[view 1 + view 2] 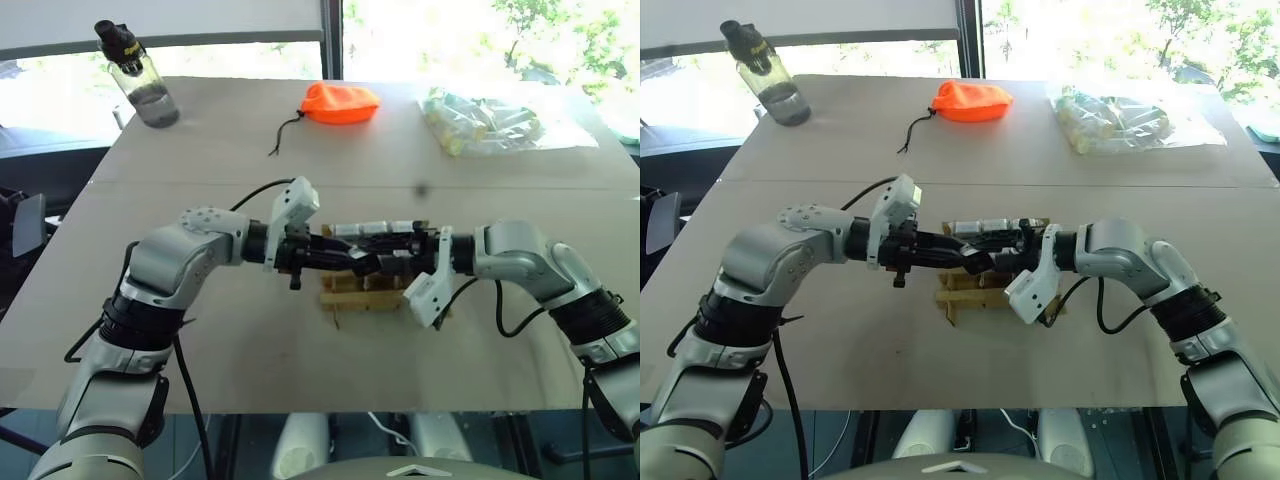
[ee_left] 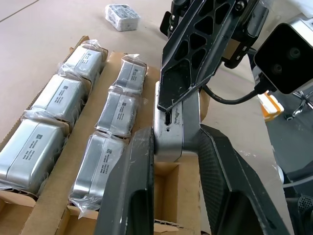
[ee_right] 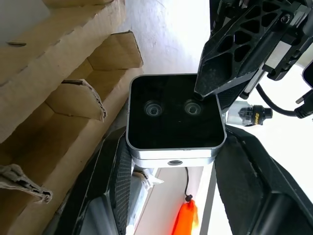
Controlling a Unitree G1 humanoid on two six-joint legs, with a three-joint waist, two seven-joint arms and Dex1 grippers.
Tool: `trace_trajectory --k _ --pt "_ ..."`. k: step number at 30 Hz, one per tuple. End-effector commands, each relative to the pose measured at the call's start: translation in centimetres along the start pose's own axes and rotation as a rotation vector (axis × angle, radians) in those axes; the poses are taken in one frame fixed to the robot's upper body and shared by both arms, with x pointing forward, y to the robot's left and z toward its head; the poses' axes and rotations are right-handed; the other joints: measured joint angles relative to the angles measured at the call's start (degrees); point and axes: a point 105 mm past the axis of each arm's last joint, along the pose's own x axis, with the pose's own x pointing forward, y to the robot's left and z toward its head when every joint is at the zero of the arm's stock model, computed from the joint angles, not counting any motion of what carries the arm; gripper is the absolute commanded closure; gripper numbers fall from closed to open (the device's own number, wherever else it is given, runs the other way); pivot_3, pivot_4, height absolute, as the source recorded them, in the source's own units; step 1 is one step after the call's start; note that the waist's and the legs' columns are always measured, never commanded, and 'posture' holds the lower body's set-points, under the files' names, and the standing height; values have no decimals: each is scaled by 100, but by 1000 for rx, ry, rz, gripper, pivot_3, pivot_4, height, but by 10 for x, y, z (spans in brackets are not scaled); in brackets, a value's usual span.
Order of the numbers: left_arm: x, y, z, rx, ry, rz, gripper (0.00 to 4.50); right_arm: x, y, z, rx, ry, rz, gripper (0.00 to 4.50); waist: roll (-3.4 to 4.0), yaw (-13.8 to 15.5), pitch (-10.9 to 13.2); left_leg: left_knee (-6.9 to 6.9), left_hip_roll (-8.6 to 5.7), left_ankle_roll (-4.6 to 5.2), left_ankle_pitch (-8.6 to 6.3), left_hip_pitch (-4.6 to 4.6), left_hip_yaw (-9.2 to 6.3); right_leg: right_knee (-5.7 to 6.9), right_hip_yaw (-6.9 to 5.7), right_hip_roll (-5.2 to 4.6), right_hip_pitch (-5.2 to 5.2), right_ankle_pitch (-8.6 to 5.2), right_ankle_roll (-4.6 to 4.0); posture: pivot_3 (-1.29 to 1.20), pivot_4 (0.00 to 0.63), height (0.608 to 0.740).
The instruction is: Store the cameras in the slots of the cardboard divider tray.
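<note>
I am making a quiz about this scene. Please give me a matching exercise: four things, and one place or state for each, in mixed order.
Things:
1. pouch
2. bottle
3. bag
4. bare camera

Places or states:
A. far left corner of the table
B. held by both grippers above the tray
C. far right of the table
D. far middle, orange

Pairs: 1-D, 2-A, 3-C, 4-B

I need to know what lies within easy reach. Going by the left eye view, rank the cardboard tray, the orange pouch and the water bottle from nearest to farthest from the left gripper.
1. Cardboard tray: directly under the left gripper, mid-table.
2. Orange pouch: at the table's far edge, roughly straight ahead.
3. Water bottle: at the far left corner.
</note>
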Motion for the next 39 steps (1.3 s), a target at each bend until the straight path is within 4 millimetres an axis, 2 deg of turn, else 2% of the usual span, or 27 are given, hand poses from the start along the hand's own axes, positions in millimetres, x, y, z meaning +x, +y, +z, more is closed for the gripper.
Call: trace_trajectory --k 1,5,6,10,14,16,18,19,22,27,31,39 --pt "2 -5 3 28 -1 -43 3821 -5 -15 2 -12 20 -52 2133 0 1 0 0 0 0 0 0 0 0 0 0 0 0 0 0 150 726" --pt "-1 -1 6 57 -4 -30 3821 -14 -19 -6 39 60 -73 202 0 4 0 1 0 0 0 -1 0 1 0 0 0 0 0 0 150 726" --pt "-3 0 9 64 -9 -30 3821 -18 -19 -9 55 74 -73 88 0 4 0 1 0 0 0 -1 0 1 0 0 0 0 0 0 150 726" --pt "-15 6 22 90 -63 -8 3821 -42 -20 -17 144 115 -85 88 -1 34 1 5 -1 1 0 -8 1 0 -10 -1 -1 0 0 0 150 726" --pt "-28 -2 24 106 -64 -39 3821 -68 -19 -19 330 158 -123 88 -2 17 1 -1 0 1 0 -15 -5 -3 -14 -5 -6 0 0 0 150 726" --pt "-32 -10 15 137 -8 -68 3821 -83 -6 -18 561 181 -122 88 -2 14 1 -4 0 1 0 -14 -5 -3 -12 -4 -11 0 0 0 150 726" --pt "-33 -15 11 152 21 -82 3821 -90 2 -15 697 187 -118 88 -2 19 1 -7 0 1 -1 -16 -10 -2 -14 -6 -13 0 -1 0 150 726" --pt "-33 -16 9 167 41 -79 3821 -95 11 -5 778 158 -91 88 -2 25 1 -7 0 1 -1 -17 -9 -1 -14 -7 -14 1 -1 0 150 726" --pt "-25 -16 1 233 116 -37 3821 -117 41 21 1208 64 -110 88 -4 106 1 -1 -2 3 -2 -18 -24 -4 -28 -7 -4 0 -1 0 150 726" --pt "-23 -10 -12 305 223 14 3821 -139 77 48 1489 31 -60 88 -6 114 1 8 -5 13 -6 -4 -20 -7 -32 -5 16 1 -1 0 150 726" --pt "-18 -4 -13 349 245 51 3821 -149 87 56 1575 7 -111 88 -7 76 0 9 1 36 -18 16 -19 -3 -22 4 27 2 -2 0 150 726" --pt "-6 -1 -10 381 232 87 3821 -166 91 63 1600 -36 -219 88 -9 93 -2 8 2 20 -8 29 -19 2 -9 9 38 3 -3 0 150 726"
